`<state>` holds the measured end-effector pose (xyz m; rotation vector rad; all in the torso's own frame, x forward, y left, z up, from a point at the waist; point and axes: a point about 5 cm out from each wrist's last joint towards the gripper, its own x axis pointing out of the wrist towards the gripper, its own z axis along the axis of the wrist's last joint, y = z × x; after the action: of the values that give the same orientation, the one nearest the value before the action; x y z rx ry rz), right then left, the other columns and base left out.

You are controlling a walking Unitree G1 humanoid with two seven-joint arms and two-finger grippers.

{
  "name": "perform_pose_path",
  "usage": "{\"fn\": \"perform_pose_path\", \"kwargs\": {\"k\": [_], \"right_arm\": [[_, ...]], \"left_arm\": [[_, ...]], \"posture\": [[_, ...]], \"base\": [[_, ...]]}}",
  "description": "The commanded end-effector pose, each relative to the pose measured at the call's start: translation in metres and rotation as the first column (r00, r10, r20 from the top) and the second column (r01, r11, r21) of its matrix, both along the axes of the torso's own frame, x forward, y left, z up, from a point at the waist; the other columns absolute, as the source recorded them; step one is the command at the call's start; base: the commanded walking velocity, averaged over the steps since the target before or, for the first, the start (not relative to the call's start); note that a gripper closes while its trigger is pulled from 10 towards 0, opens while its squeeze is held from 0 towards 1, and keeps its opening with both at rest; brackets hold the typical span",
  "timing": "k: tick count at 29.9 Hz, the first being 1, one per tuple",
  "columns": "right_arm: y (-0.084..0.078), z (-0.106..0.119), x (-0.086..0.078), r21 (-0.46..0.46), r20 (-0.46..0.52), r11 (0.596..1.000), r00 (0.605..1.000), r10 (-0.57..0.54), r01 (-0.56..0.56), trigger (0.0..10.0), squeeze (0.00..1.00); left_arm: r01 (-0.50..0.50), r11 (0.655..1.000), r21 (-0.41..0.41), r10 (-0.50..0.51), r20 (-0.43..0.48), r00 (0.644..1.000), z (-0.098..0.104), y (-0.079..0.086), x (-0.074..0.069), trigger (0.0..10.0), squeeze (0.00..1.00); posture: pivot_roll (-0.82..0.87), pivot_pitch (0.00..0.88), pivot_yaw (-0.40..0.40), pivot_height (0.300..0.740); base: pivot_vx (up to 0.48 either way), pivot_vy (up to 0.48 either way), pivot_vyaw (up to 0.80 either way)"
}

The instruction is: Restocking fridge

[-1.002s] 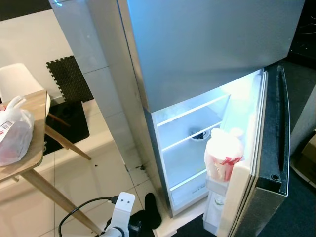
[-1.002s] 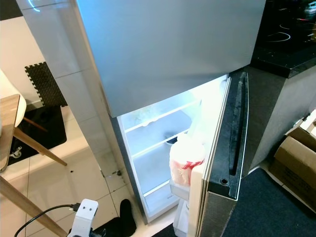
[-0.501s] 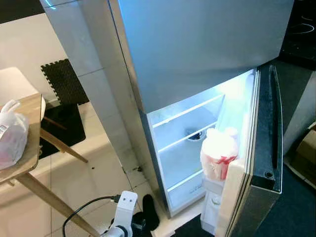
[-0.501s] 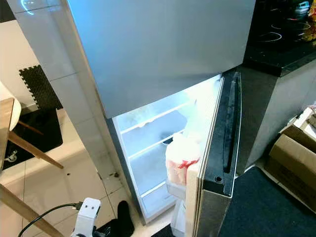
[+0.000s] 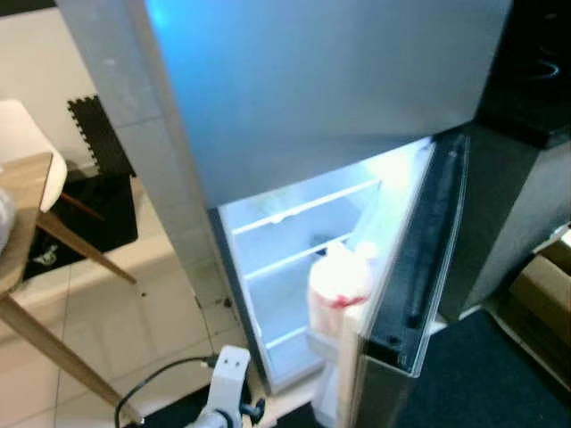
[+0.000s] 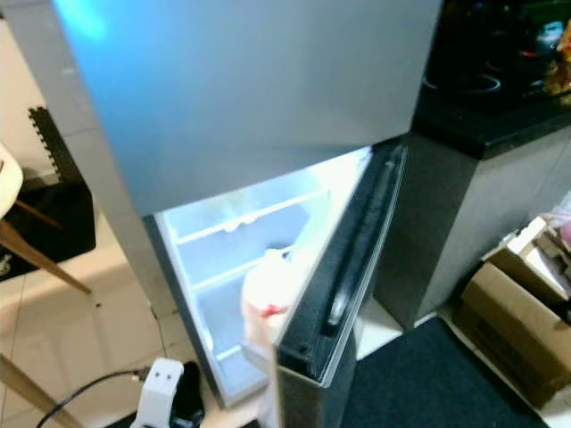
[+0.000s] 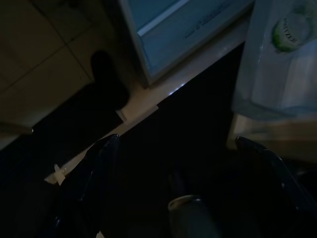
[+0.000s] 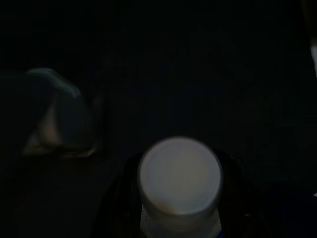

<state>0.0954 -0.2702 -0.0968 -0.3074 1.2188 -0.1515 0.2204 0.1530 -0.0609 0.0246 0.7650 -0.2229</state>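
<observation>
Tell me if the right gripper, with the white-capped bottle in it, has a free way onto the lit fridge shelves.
Probably not. The lower door stands wide open in the gripper's way, though the lit shelves look mostly bare. A white bag in the door rack crowds the right side. The right gripper holds the white-capped bottle low in the dark, so it must lift first.

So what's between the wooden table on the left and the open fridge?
In the left eye view, pale tiled floor lies between the wooden table and the open fridge, with a tiled pillar at the fridge's side and a black cable low down.
</observation>
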Motion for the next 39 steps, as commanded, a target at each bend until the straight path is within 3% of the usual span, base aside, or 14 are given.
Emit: {"fn": "perform_pose_path", "kwargs": {"k": [1,24,39], "right_arm": [[0.000,0.001,0.002,-0.004,0.008,1.000,1.000,0.014,-0.014,10.0,0.00],[0.007,0.001,0.010,0.005,0.025,0.998,0.998,0.058,-0.058,10.0,0.00],[0.006,0.007,0.031,-0.011,0.024,0.986,0.986,0.166,-0.166,10.0,0.00]], "left_arm": [[-0.020,1.000,0.006,0.020,0.004,1.000,0.000,0.005,0.000,10.0,0.00],[-0.049,0.999,-0.014,0.049,0.002,0.999,-0.001,0.010,-0.002,10.0,0.00],[-0.087,0.996,-0.022,0.088,0.013,0.996,-0.003,0.009,-0.007,10.0,0.00]], "posture": [[-0.14,0.060,0.083,0.726],[-0.14,0.070,0.082,0.726],[-0.09,0.069,-0.030,0.726]], "base": [[0.000,0.000,0.00],[-0.021,0.000,0.00],[-0.292,0.000,0.00]]}}
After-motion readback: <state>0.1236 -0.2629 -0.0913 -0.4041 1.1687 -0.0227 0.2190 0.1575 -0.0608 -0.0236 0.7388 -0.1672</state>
